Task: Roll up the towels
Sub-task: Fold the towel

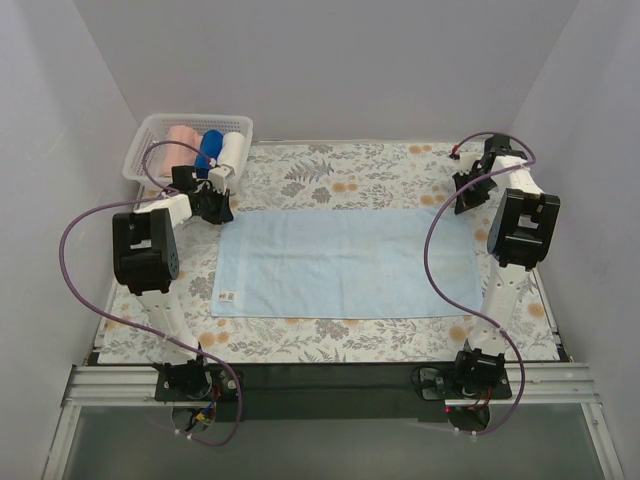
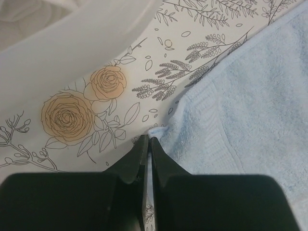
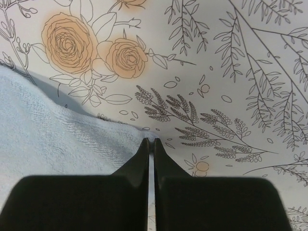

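White walls close in a table spread with a floral-print cloth point(image 1: 330, 170) of orange roses and grey leafy sprigs. At its middle lies the light sky-blue towel point(image 1: 340, 265), opened flat, long side running left to right, with a small white label point(image 1: 226, 296) near its front left corner.

A white slatted basket point(image 1: 140, 160) stands at the far left corner of the table. It holds three rolls side by side: a salmon-pink towel roll point(image 1: 182, 138) on the left, a dark royal-blue roll point(image 1: 210, 148) in the middle and a white roll point(image 1: 233, 150) on the right.

The left gripper point(image 1: 222, 212) is down at the towel's far left corner. In the left wrist view its black fingers point(image 2: 130, 163) are clenched to a thin slit, and the corner of the terry cloth meets their tips, slightly raised above a shadow on the cloth. The right gripper point(image 1: 462, 205) is at the far right corner. In its own view the fingers point(image 3: 166, 163) are likewise pinched together, with the towel's corner caught at the tips. Purple cables loop from each arm.
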Controlling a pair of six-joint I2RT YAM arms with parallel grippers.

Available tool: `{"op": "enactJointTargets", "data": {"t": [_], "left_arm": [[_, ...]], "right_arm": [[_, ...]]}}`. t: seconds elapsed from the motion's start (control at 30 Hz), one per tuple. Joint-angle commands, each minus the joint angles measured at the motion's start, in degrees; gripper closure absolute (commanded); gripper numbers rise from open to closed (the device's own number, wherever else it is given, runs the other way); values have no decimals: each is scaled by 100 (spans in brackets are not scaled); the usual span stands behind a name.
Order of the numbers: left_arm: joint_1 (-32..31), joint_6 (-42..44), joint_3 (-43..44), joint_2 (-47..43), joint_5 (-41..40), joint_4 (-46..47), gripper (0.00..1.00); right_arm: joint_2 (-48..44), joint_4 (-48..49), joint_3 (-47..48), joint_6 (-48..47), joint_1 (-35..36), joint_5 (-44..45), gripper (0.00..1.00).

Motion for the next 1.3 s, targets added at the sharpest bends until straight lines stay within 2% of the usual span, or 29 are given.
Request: {"op": "enactJointTargets", "data": {"t": [0.0,0.33,0.5,0.63,0.8,1.1,1.27], "left_arm": [[135,168,6,-471,33,-134,100],[628,713,578,-490,-108,-556,100],[637,722,1235,-253,-64,-722,100],[663,853,1615,-164,-11,-1012,100],[742,1186,1598,-427,384,-1329,100],[1216,2180,869,-1165,1280,-2120,100],[1463,3170,693,-1403,1597,-2954,100]], "right_arm": [[-276,-259,-158,-117,60,-209,99],[-285,-303,-221,6,209,-578,99],[83,-373,910,331,244,-596,99],[137,-548,1344,261,244,-499,99],[-363,-514,932,15,218,-578,99],[-1400,-522,-473,-495,191,-684,99],[-2058,-514,-1229,-740,174,-666,99]]}}
